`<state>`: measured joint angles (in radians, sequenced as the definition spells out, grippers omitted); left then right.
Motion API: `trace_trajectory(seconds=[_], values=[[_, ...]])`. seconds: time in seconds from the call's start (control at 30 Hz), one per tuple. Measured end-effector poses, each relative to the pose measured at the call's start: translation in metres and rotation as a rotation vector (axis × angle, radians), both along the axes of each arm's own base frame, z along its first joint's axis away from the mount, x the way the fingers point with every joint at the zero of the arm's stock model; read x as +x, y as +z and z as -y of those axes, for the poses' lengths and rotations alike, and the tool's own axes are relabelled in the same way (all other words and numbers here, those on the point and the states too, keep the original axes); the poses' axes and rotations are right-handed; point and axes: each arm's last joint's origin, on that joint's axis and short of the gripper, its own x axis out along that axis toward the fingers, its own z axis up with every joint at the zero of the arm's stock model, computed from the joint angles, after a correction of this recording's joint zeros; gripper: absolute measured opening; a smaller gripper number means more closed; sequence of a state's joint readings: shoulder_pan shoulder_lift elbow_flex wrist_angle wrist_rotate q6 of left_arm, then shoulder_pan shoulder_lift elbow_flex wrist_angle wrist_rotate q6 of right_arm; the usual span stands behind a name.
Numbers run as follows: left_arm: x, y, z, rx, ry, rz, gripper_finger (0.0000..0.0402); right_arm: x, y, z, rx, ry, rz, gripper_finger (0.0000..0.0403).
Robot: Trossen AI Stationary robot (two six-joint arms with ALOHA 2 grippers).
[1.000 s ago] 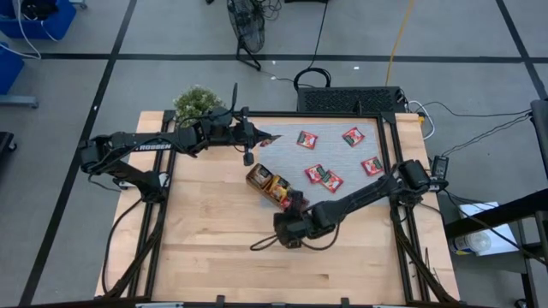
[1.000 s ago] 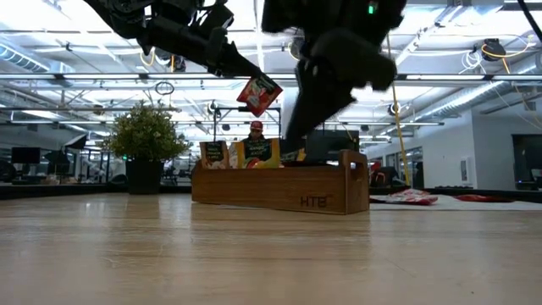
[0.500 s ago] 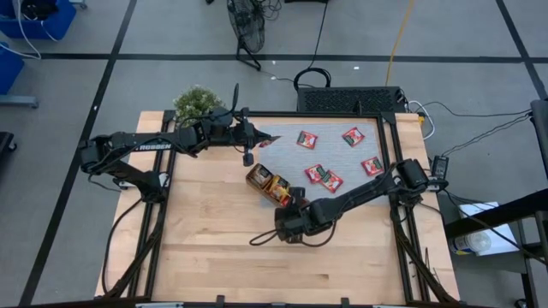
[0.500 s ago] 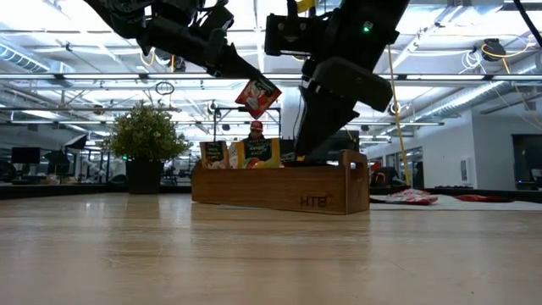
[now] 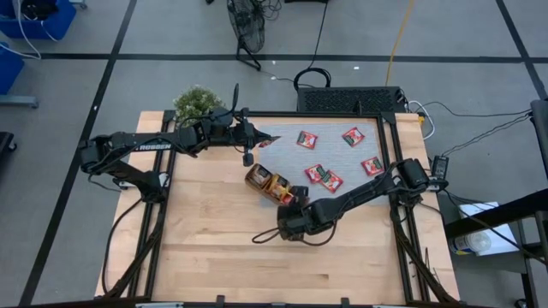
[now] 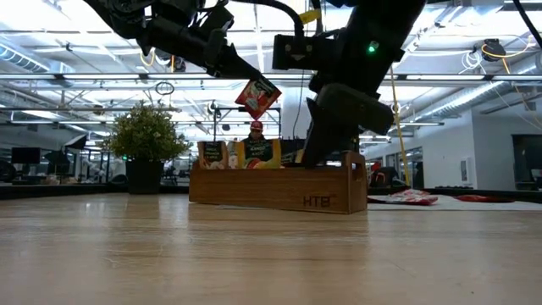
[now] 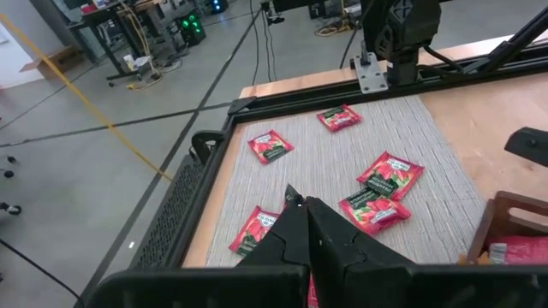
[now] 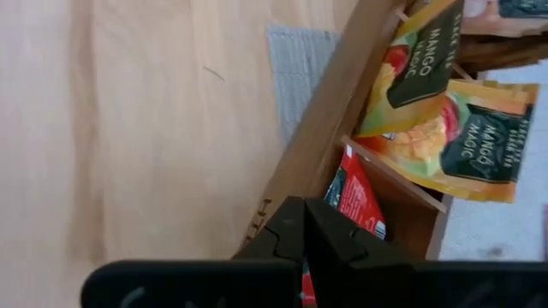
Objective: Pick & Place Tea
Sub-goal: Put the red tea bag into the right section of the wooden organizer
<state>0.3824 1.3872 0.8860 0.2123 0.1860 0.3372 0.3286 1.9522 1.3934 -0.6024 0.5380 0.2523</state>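
Right wrist view: orange sachets (image 8: pixel 445 120), red sachet (image 8: pixel 355 195) in wooden tray (image 8: pixel 325 111).

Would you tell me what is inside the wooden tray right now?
The wooden tray holds orange mango sachets and a red sachet; the right gripper hides what lies below.

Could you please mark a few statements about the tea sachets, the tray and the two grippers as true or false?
1. The left gripper holds a red sachet in the air. True.
2. The wooden tray is empty. False: orange sachets and a red one stand in it.
3. Several red sachets lie loose on the grey mat. True.
4. The right gripper waits off the table. False: it is at the tray's end, shut on a red sachet in the end compartment.
5. A potted plant stands at a table corner. True.
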Motion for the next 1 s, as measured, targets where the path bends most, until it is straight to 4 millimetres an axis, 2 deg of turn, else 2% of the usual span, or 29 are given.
trace_trajectory(seconds=[0.47,1.0], values=[[0.000,0.000,0.000,0.000,0.000,-0.002,0.0000,-0.003,0.001,0.006,-0.144,-0.044,0.004,0.0000],[0.000,-0.001,0.000,-0.005,0.000,-0.013,0.0000,-0.006,0.002,0.031,-0.307,-0.172,-0.015,0.0000]])
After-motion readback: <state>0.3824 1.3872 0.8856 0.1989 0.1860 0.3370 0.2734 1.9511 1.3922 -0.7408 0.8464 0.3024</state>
